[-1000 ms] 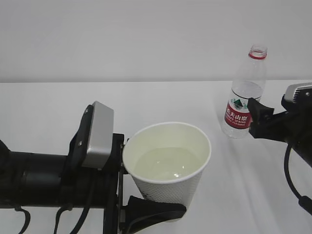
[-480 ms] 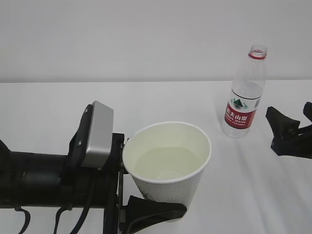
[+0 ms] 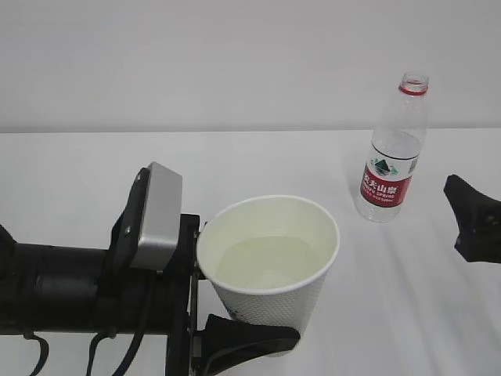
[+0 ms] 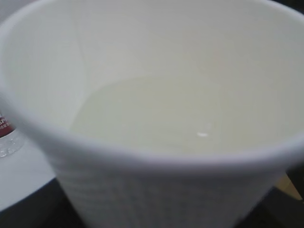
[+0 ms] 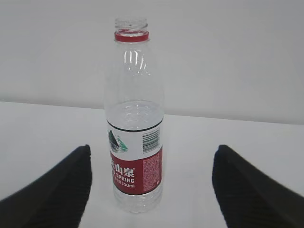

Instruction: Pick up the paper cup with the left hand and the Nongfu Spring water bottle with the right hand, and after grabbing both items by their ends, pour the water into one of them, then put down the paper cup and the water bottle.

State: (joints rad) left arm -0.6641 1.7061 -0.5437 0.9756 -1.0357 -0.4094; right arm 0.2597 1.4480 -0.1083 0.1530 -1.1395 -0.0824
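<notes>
As seen from the exterior view: paper cup (image 3: 270, 309) upright at lower centre, pinched by the left hand (image 3: 205, 290), one black finger (image 3: 246, 341) against the lower near wall, the other side of the grip hidden behind the cup. Grey plate (image 3: 156, 215) on the arm just left of the rim. Water (image 3: 270, 262) inside the cup, well below the rim. Cup base hidden by the finger; cup held clear of the tabletop (image 3: 94, 157). Nongfu Spring water bottle (image 3: 389, 168) upright on the tabletop at upper right, uncapped, well apart from the cup. Right hand (image 3: 473, 219) at the right edge, clear of the bottle, only partly in frame.

Left wrist view: cup wall (image 4: 142, 190) and rim filling nearly the whole frame; water surface (image 4: 156, 114) with one small highlight. Sliver of the bottle's red label (image 4: 5, 135) at the left edge. Fingers not identifiable here.

Right wrist view: bottle (image 5: 135, 142) upright at centre, red label facing the camera, red neck ring under the open mouth. Both black fingers (image 5: 52, 190) spread wide, one on each side of the bottle, neither touching it. Nothing gripped.
</notes>
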